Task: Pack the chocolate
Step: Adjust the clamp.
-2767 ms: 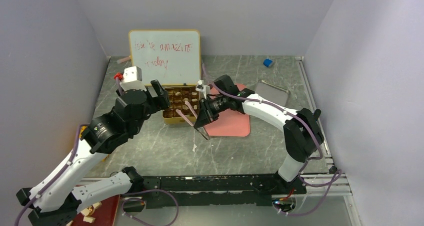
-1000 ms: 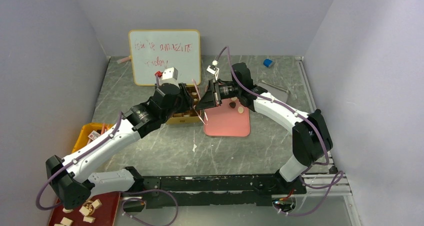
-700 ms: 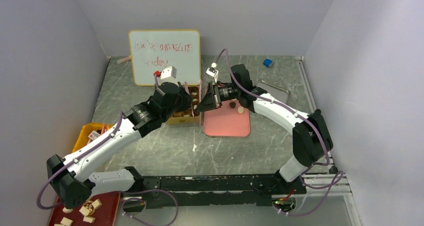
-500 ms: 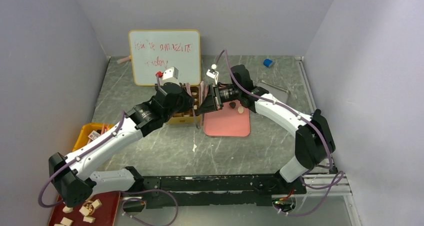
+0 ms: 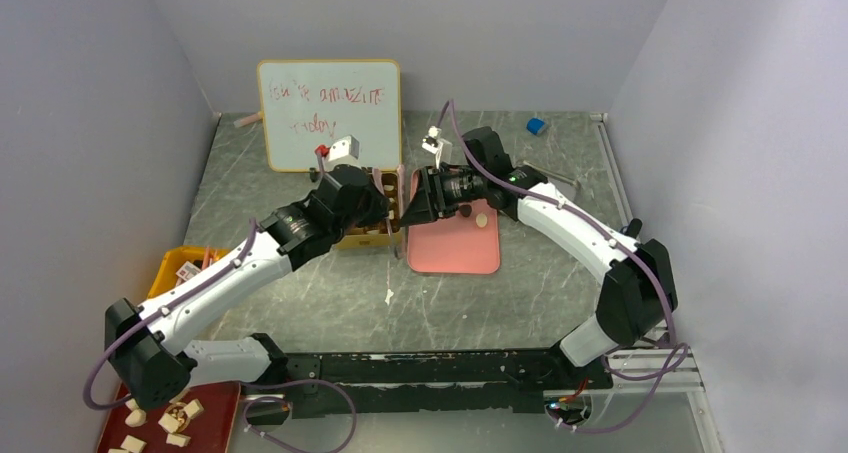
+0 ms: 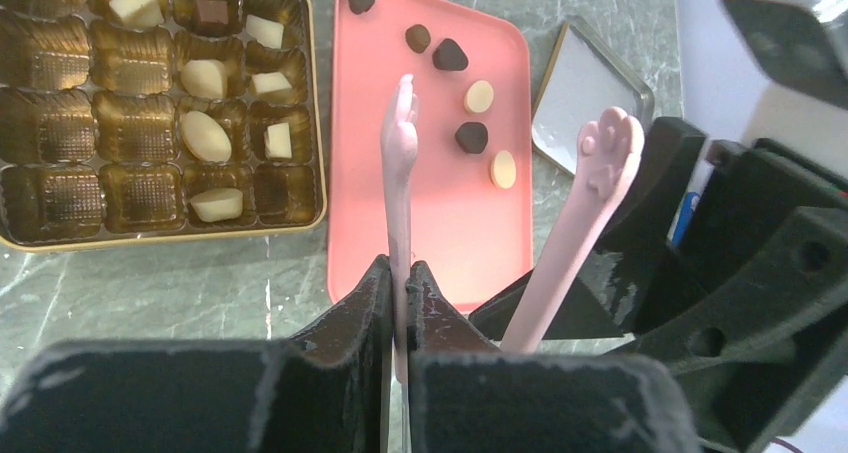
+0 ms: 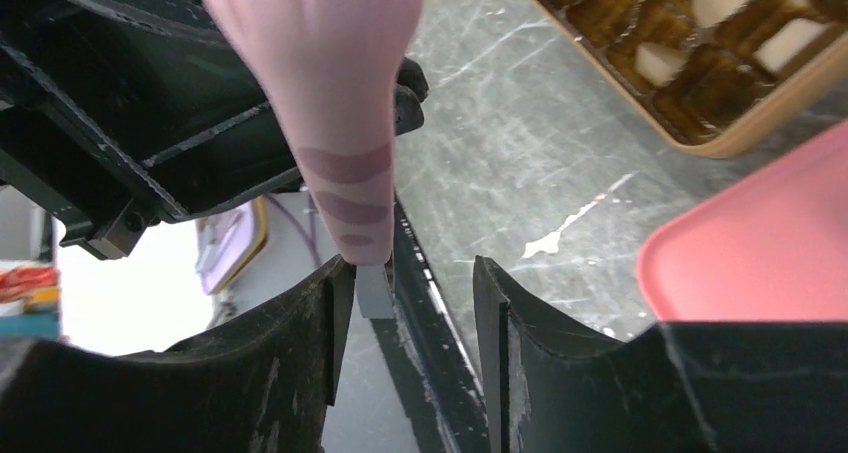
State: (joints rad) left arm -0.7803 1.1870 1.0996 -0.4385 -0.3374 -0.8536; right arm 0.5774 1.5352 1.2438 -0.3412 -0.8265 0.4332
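Both arms are meeting over the far middle of the table (image 5: 330, 293), beside the gold compartment box (image 6: 318, 93) and the pink tray (image 6: 440, 243). The left gripper (image 6: 400, 269) is clamping one leg of the pink paw-tipped tongs (image 6: 402, 143), jaws pinched tight on it. The second leg, with the paw pad showing, is splaying off to the right, free of the gripper. The right gripper (image 7: 412, 273) is sitting with its jaws parted. A striped pink leg of the tongs is lying against one finger (image 7: 335, 313) only, and the other finger is standing clear of it. The chocolate (image 6: 471, 136) is lying loose on the pink tray: four dark pieces and two tan ones, scattered over its far half. In the box, several cups on the tray side are holding pale pieces, and one is holding a dark square. A silver metal tray (image 6: 590, 93) is lying just beyond the pink tray. Near the left arm's base, a red tray (image 5: 215, 413) is carrying beige chunks (image 5: 178, 413).
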